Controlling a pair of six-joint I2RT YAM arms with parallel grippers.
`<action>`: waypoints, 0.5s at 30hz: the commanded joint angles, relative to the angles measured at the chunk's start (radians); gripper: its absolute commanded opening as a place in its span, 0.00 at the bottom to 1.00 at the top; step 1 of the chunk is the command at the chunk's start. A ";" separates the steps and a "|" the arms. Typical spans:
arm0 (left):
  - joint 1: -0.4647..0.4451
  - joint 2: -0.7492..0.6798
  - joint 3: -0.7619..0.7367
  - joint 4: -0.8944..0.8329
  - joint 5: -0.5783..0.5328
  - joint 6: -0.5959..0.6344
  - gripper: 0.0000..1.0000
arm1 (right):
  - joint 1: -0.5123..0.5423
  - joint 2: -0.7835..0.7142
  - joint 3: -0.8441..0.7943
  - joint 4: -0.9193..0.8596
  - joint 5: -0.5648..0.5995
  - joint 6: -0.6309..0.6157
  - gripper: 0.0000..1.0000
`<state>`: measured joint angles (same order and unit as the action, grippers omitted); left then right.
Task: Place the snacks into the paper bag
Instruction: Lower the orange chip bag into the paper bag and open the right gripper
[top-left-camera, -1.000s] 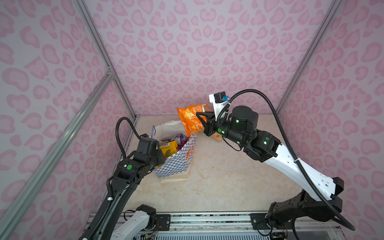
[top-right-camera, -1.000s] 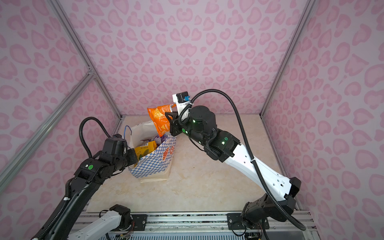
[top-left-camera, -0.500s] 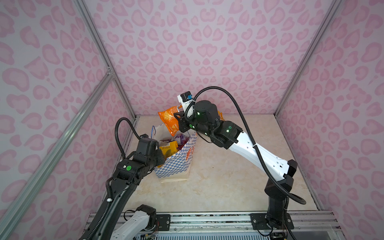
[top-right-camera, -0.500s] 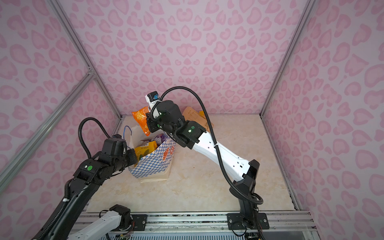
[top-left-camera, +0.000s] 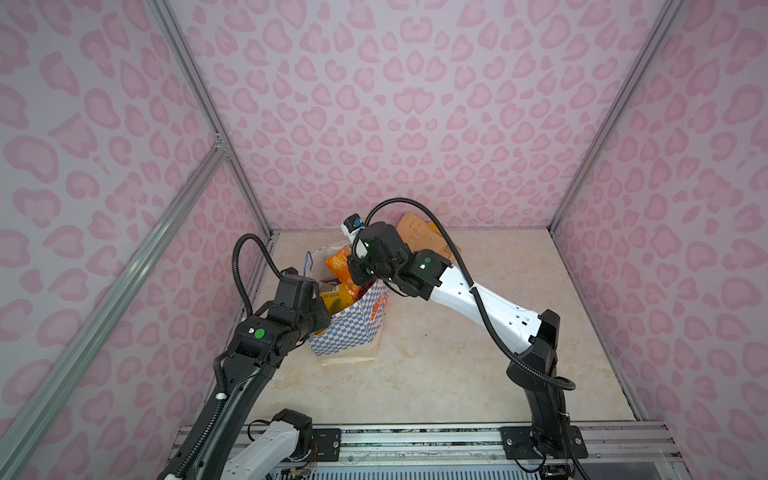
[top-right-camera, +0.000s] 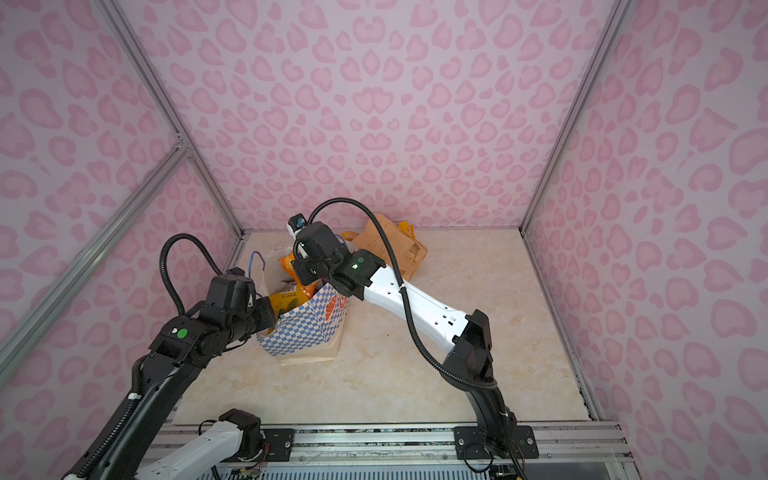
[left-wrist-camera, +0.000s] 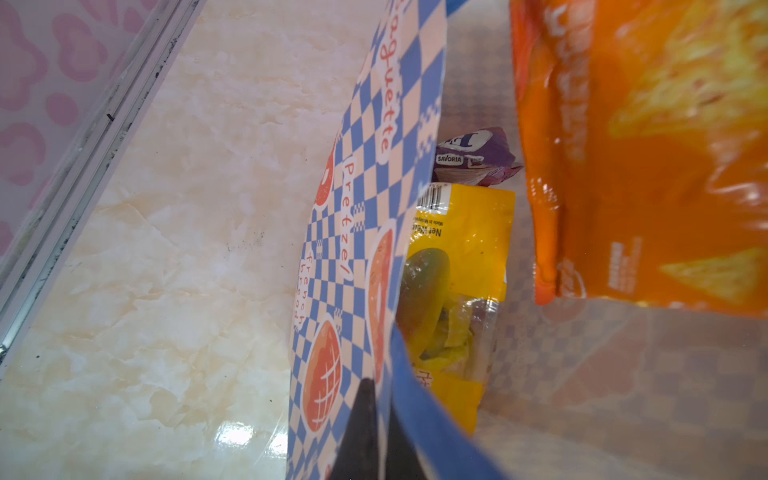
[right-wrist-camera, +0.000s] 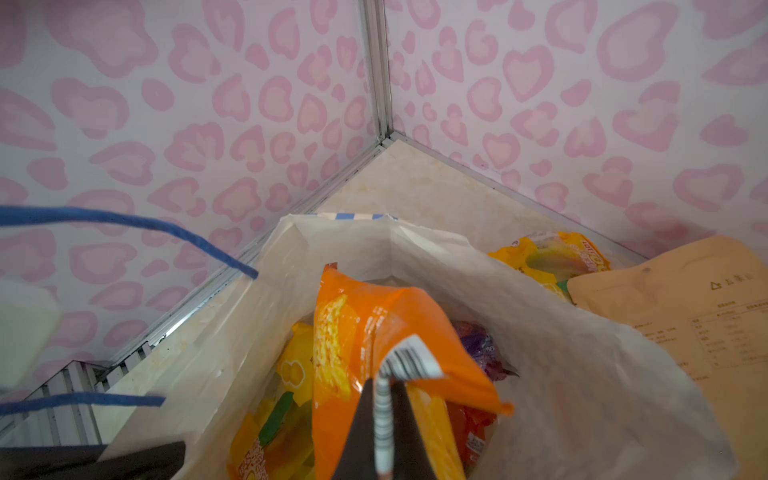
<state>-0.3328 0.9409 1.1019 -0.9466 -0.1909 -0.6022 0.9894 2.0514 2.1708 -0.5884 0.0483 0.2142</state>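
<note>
Your right tool (right-wrist-camera: 383, 388) pinches the orange packet (right-wrist-camera: 365, 328), hanging long-axis down; the paper bag (right-wrist-camera: 561, 353) opens straight below it.

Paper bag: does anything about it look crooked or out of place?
The paper bag looks tilted, its wall pinched by the left end effector. An orange packet, gripped by the right end effector, sticks out of its mouth. A tan pouch and a yellow packet lie outside, behind it.

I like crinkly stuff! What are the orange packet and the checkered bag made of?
The orange packet looks like shiny plastic film: it glints and wrinkles. The checkered bag looks like matte paper: dull white inside, with folded creases.
</note>
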 joint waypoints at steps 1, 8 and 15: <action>0.001 0.004 0.009 0.011 -0.002 -0.016 0.04 | 0.008 0.004 -0.033 -0.009 0.007 -0.003 0.07; 0.000 0.027 0.027 0.034 0.007 -0.027 0.04 | 0.026 0.032 -0.027 -0.017 -0.030 0.023 0.12; 0.001 0.028 0.025 0.034 0.001 -0.028 0.04 | 0.055 0.096 0.039 -0.057 -0.101 0.038 0.26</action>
<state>-0.3328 0.9703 1.1172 -0.9398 -0.1917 -0.6247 1.0409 2.1288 2.1986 -0.6273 -0.0025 0.2356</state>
